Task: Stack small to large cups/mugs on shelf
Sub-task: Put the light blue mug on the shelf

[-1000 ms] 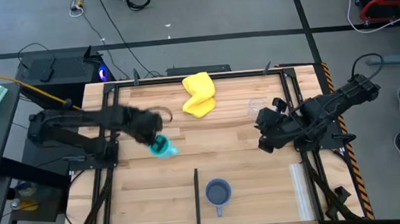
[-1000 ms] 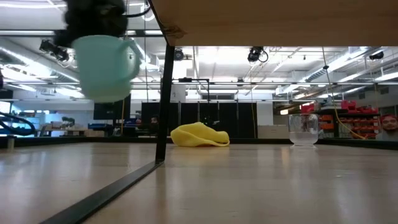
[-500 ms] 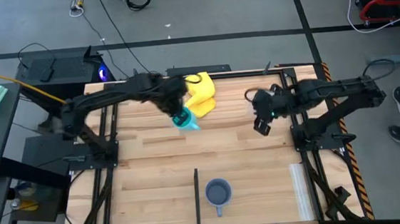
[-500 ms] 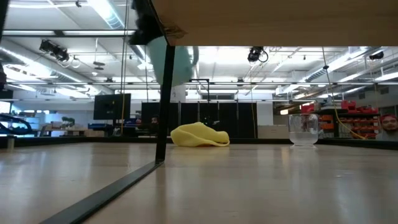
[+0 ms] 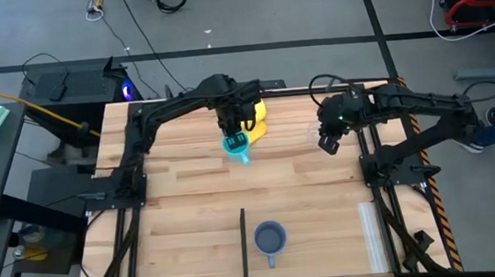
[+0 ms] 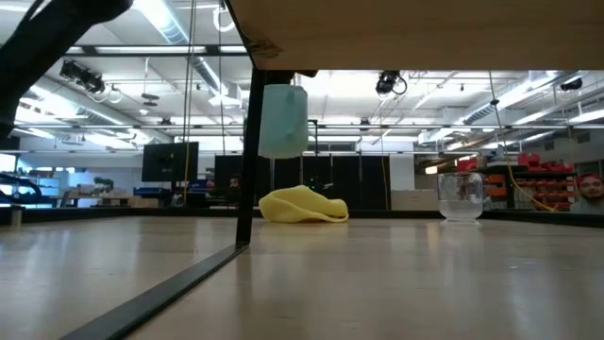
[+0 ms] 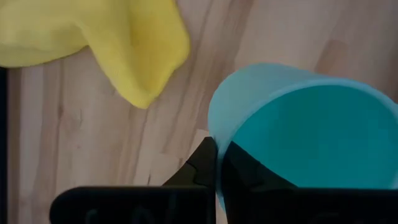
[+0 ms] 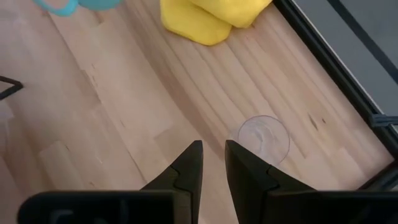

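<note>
My left gripper (image 5: pixel 234 136) is shut on the bright turquoise mug (image 5: pixel 237 145), held above the table at the far middle beside the yellow cloth (image 5: pixel 250 119). In the low view the mug (image 6: pixel 283 121) hangs in the air. The clear cup (image 8: pixel 264 140) stands on its base on the table at the far right and also shows in the low view (image 6: pixel 461 197). My right gripper (image 5: pixel 327 143) hovers just beside it, open by a narrow gap (image 8: pixel 213 155), touching nothing. The grey-blue mug (image 5: pixel 270 239) stands upright near the front edge. My left gripper pinches the turquoise mug's wall at the rim (image 7: pixel 214 130), one finger (image 7: pixel 202 168) outside and the other inside the mug. The fingers come from above, pointing down. The mug hangs upright below them, clear of the table, its handle (image 5: pixel 244 156) toward the near side.
A dark upright post (image 6: pixel 248 161) and a wooden board (image 6: pixel 406 28) above it fill the top of the low view. In the high view a dark bar (image 5: pixel 243 245) and a pale strip (image 5: pixel 375 235) flank the grey-blue mug. Bare wood lies across the table's middle.
My left gripper has carried the turquoise mug from the table's left middle toward the far edge and the right, to beside the yellow cloth, staying clear of the table. My right gripper has gone toward the far edge, up to the clear cup.
</note>
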`<state>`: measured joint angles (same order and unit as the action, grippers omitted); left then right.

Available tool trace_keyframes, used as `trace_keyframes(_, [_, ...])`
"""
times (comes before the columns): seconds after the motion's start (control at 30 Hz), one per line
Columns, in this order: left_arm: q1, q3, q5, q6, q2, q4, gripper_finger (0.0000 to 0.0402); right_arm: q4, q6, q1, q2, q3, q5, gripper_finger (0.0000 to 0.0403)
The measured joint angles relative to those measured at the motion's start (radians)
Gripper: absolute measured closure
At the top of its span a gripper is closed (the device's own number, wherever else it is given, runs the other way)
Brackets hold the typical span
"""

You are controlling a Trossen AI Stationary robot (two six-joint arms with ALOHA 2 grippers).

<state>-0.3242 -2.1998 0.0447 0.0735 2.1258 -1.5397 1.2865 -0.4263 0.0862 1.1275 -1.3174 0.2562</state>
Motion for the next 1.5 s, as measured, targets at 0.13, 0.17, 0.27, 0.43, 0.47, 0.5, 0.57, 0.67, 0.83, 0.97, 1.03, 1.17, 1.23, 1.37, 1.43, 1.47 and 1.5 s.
trace_keyframes(0.13, [0.001, -0.038, 0.013, 0.025, 0.028, 0.001, 0.0390, 0.000, 0.034, 0.016, 0.002, 0.000, -0.023, 0.0327])
trace_keyframes(0.17, [0.004, -0.043, 0.013, 0.026, 0.033, 0.003, 0.0390, 0.000, 0.038, 0.019, 0.005, 0.000, -0.032, 0.0327])
trace_keyframes(0.27, [0.013, -0.042, 0.014, 0.044, 0.041, 0.016, 0.0390, -0.005, 0.046, 0.019, 0.010, 0.000, -0.051, 0.0327])
trace_keyframes(0.43, [0.050, -0.040, 0.018, 0.051, 0.065, 0.066, 0.0390, -0.011, 0.047, 0.019, 0.017, 0.000, -0.082, 0.0327])
trace_keyframes(0.47, [0.058, -0.039, 0.022, 0.051, 0.068, 0.078, 0.0390, -0.012, 0.048, 0.019, 0.020, 0.000, -0.084, 0.0327])
trace_keyframes(0.5, [0.067, -0.039, 0.022, 0.051, 0.073, 0.084, 0.0390, -0.018, 0.047, 0.019, 0.025, 0.000, -0.086, 0.0327])
trace_keyframes(0.57, [0.085, -0.040, 0.026, 0.050, 0.085, 0.099, 0.0390, -0.023, 0.047, 0.016, 0.029, 0.001, -0.086, 0.0327])
trace_keyframes(0.67, [0.100, -0.039, 0.030, 0.043, 0.102, 0.110, 0.0390, -0.060, 0.043, 0.016, 0.026, 0.030, -0.091, 0.0327])
trace_keyframes(0.83, [0.105, -0.039, 0.026, 0.008, 0.103, 0.170, 0.0390, -0.078, 0.033, 0.016, 0.023, 0.122, -0.116, 0.0327])
trace_keyframes(0.97, [0.106, -0.039, 0.025, -0.016, 0.103, 0.193, 0.0390, -0.119, 0.018, 0.016, 0.022, 0.197, -0.125, 0.0327])
trace_keyframes(1.03, [0.106, -0.039, 0.025, -0.017, 0.110, 0.212, 0.0390, -0.121, 0.018, 0.016, 0.021, 0.227, -0.131, 0.0327])
trace_keyframes(1.17, [0.106, -0.038, 0.024, -0.036, 0.135, 0.237, 0.0390, -0.134, 0.029, 0.016, 0.021, 0.258, -0.131, 0.0327])
trace_keyframes(1.23, [0.106, -0.038, 0.023, -0.044, 0.150, 0.252, 0.0390, -0.146, 0.045, 0.016, 0.022, 0.262, -0.131, 0.0327])
trace_keyframes(1.37, [0.105, -0.038, 0.015, -0.055, 0.178, 0.228, 0.0390, -0.192, 0.085, 0.016, 0.022, 0.262, -0.133, 0.0327])
trace_keyframes(1.43, [0.105, -0.039, 0.006, -0.066, 0.189, 0.227, 0.0390, -0.208, 0.102, 0.016, 0.021, 0.262, -0.135, 0.0327])
trace_keyframes(1.47, [0.103, -0.038, 0.001, -0.069, 0.192, 0.211, 0.0390, -0.212, 0.111, 0.016, 0.022, 0.262, -0.136, 0.0327])
trace_keyframes(1.5, [0.102, -0.038, -0.007, -0.070, 0.193, 0.190, 0.0390, -0.217, 0.113, 0.016, 0.021, 0.262, -0.136, 0.0327])
